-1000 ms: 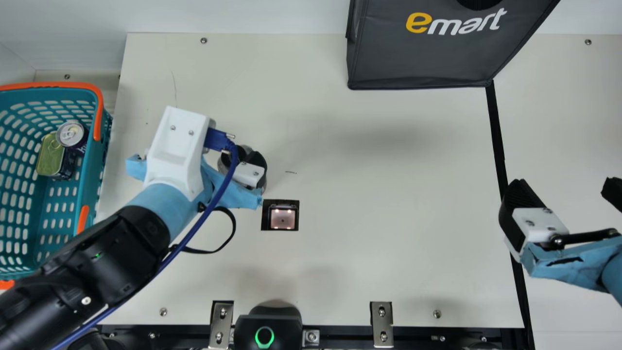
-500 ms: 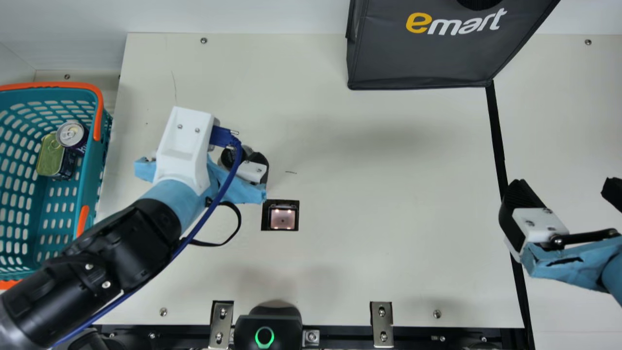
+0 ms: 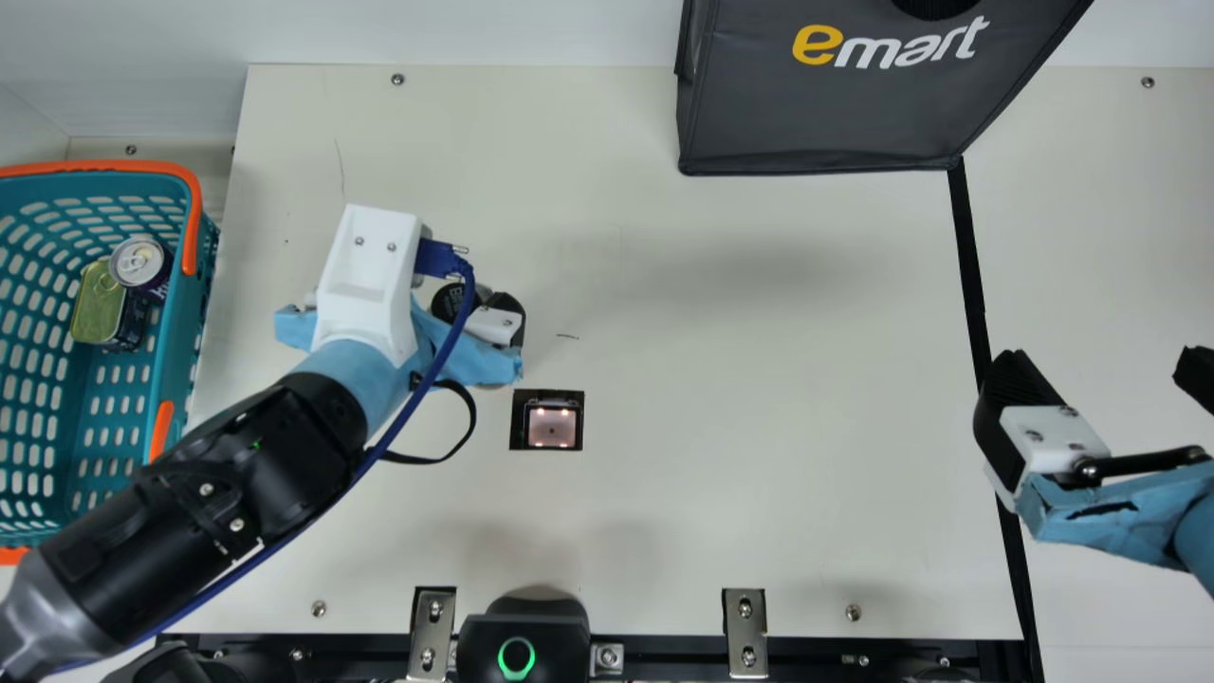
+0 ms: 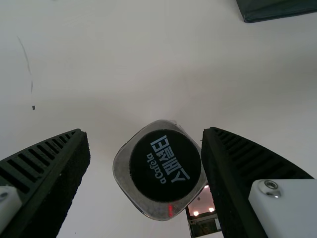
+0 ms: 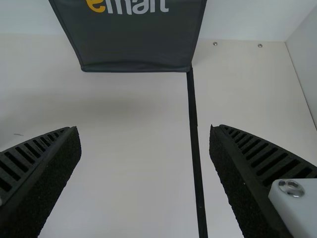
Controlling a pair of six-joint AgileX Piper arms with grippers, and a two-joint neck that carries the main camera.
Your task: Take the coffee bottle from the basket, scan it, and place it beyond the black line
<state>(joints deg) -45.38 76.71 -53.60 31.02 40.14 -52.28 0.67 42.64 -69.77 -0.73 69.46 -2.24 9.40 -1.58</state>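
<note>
Basket (image 3: 178, 351) left of my left hand, drink can (image 3: 138, 260) and flat tin (image 3: 95, 305) inside, side by side. My left gripper (image 3: 497, 323): jaws wide apart, nothing clamped. Coffee bottle (image 4: 165, 165) looks upright between the fingers, cap facing my wrist camera, clear gap on one side, close to the other finger; can't tell if that one touches. Bottle is out of the basket, on the basket's side of the black line. Scanner (image 3: 551, 425) near my left gripper, toward my base side. Dark bag (image 3: 816, 109) well off, ahead and right of that hand. Black line (image 3: 968, 256) right of the bottle, running under my right gripper (image 3: 1098, 370). Right jaws wide apart, holding nothing.
</note>
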